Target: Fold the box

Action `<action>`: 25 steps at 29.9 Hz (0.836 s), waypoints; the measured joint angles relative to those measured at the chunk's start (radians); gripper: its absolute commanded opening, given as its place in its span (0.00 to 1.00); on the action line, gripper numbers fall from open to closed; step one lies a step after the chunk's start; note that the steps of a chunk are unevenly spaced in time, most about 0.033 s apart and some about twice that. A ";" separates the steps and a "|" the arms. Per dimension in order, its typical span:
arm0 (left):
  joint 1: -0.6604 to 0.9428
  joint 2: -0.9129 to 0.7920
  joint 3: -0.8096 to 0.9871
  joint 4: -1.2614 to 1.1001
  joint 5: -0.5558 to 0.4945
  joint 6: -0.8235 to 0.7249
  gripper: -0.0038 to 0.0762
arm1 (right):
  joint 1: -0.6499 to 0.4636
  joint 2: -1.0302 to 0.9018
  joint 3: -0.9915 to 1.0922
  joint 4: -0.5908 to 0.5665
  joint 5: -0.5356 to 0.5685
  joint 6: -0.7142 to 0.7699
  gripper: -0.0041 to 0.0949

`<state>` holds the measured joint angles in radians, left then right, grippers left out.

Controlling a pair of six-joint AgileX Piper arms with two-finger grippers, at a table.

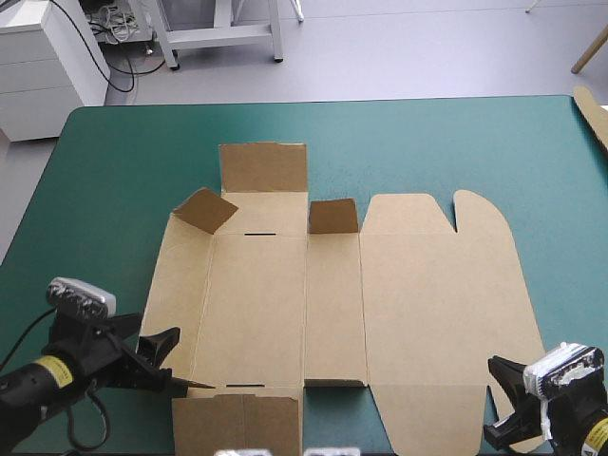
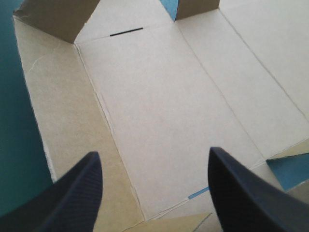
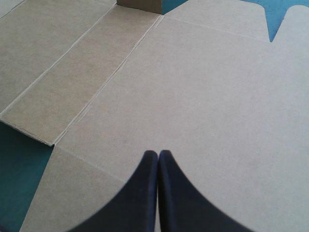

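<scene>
Guessing the box (image 1: 408, 294) is stiff but light, I'd pinch its left edge; left fingers (image 2: 77, 193) spread empty, right fingers (image 3: 145, 193) closed on nothing.

No legible text, label or number on the box (image 1: 427, 304)

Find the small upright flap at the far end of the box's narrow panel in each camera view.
High view: the small upright flap stands mid-table, at the far end of the narrow panel of the box.
Left wrist view: the flap is far ahead of the open left end effector.
Right wrist view: the flap is far ahead of the shut right end effector.
Shared landmark: the narrow panel leading to it.
</scene>
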<state>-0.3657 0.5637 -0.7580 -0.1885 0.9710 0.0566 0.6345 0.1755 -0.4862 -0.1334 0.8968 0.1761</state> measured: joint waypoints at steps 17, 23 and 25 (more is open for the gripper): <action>0.000 0.506 -0.367 0.196 0.269 -0.097 0.60 | 0.000 0.000 0.000 0.000 -0.003 0.000 0.02; 0.000 0.521 -0.370 0.261 0.275 -0.098 0.60 | 0.000 0.000 0.000 0.000 -0.003 0.000 0.02; 0.000 0.528 -0.370 0.271 0.275 -0.094 0.60 | 0.000 0.000 0.000 0.000 -0.003 0.000 0.02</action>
<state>-0.3657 1.0915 -1.1281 0.0824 1.2457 -0.0370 0.6345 0.1755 -0.4862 -0.1334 0.8940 0.1761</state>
